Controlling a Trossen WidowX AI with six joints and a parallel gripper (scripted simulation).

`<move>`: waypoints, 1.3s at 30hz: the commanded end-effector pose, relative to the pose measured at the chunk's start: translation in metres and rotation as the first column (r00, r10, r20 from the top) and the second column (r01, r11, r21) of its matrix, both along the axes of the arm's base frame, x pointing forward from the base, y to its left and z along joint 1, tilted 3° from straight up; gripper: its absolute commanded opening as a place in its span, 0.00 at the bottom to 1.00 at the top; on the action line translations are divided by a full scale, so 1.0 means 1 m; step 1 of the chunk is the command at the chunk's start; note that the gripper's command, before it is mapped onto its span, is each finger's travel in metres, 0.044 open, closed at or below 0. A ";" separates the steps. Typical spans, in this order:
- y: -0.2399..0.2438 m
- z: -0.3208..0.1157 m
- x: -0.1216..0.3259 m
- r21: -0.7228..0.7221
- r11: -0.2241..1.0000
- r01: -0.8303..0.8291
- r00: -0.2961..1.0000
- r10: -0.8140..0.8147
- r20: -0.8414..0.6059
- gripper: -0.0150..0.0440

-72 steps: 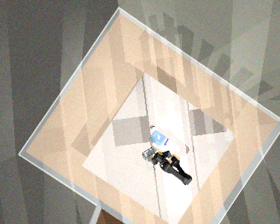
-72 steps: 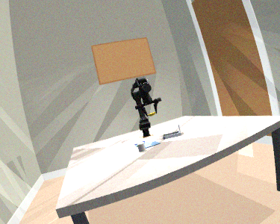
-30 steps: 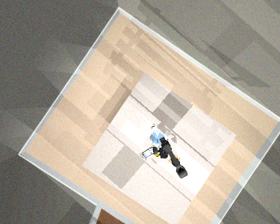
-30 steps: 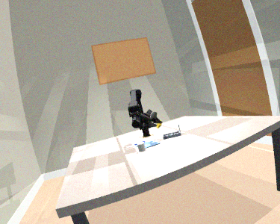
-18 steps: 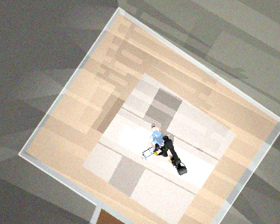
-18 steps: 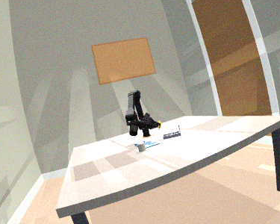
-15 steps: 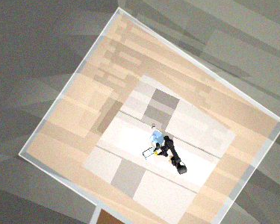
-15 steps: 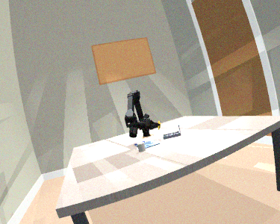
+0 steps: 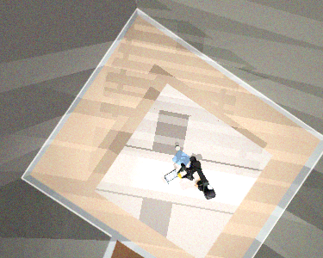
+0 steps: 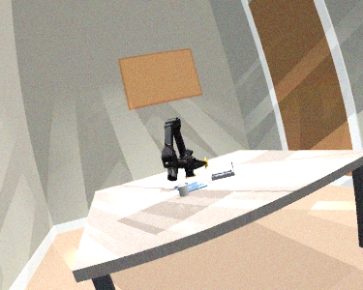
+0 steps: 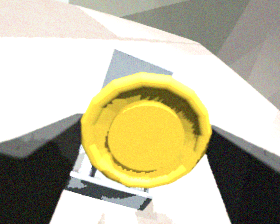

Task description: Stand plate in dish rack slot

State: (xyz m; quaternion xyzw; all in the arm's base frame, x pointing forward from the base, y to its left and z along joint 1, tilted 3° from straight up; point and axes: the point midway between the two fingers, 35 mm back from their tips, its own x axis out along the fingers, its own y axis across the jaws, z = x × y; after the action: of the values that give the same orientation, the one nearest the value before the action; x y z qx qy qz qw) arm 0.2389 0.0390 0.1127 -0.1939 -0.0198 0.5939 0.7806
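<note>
Closest to the wrist camera, the yellow plate (image 11: pixel 146 134) fills the middle of the view, its hollow face turned toward the lens, with the two dark fingers of the gripper (image 11: pixel 145 165) standing at either side of it; the gripper is clamped on the plate by its rim and carries it clear of the table. Just behind and below the plate lies the dish rack (image 11: pixel 131 75), a grey base whose far end shows above the plate and whose near end, with pale rails, shows under the plate's lower edge, and the plate hangs just beside the rack and not yet in a slot. From the exterior view, a small grey cup (image 10: pixel 183 189) stands nearest the table's front edge, touching or just beside a flat light-blue item (image 10: pixel 196 186) lying on the white table (image 10: pixel 278 184). Behind these the black arm (image 10: pixel 173 147) folds down from its raised elbow, the gripper (image 10: pixel 202 162) pointing sideways toward the rack (image 10: pixel 223 174), with the plate (image 10: pixel 205 162) seen only as a thin yellow sliver at the fingertips, above the table and just beside the rack's near end. Farther back are an orange board (image 10: pixel 161 77) on the grey wall and a brown door (image 10: pixel 307 72) to the right. In the top view the arm (image 9: pixel 200 176) sits beside the blue item (image 9: pixel 181 157) and the rack (image 9: pixel 171 177)
</note>
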 end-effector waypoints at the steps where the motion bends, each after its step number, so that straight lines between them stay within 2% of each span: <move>1: 0.004 -0.008 0.000 0.006 1.000 0.000 1.000 0.000 -0.010 0.25; 13: 0.019 -0.026 0.008 -0.005 1.000 -0.003 1.000 0.003 0.004 0.25; 39: 0.046 -0.025 0.016 -0.020 1.000 -0.006 1.000 0.006 0.027 0.25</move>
State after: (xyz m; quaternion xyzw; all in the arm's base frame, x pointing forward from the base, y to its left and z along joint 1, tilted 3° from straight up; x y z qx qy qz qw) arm 0.2577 0.0816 0.0896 -0.2128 -0.0278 0.5928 0.7762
